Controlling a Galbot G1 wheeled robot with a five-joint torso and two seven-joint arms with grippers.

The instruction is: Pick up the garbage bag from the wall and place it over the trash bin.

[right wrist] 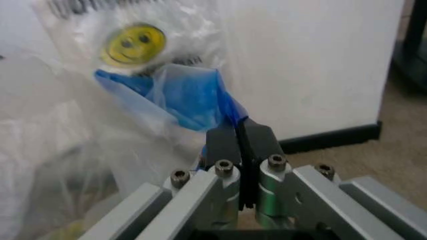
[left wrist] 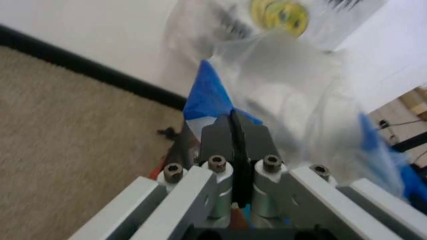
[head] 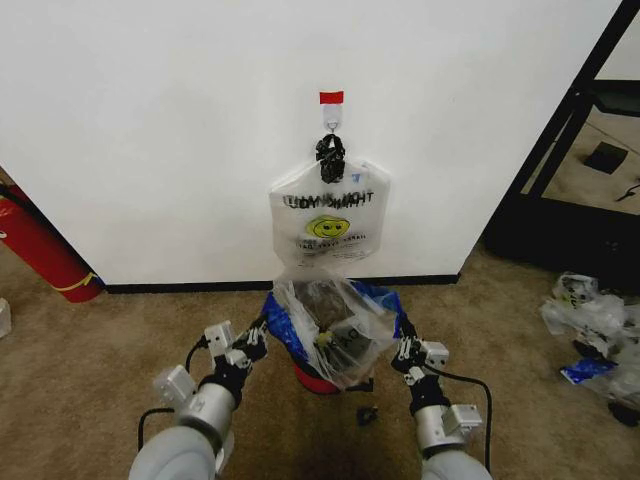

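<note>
Gripping one garbage bag (head: pixel 335 325), two pincers: left pincer (head: pixel 256 341), right pincer (head: pixel 405 349)

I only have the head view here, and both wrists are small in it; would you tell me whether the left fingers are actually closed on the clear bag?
Observer: Yes. In the left wrist view the left gripper has its fingers pressed together, pinching the blue-edged rim of the garbage bag.
Operator: Thank you. And the right side?
Observer: Same there: the right gripper is shut on the bag's blue edge.
Operator: Is the smiley bag in the way?
Observer: From the right wrist view, the smiley bag hangs behind the clear bag, against the wall, past the fingers.
</note>
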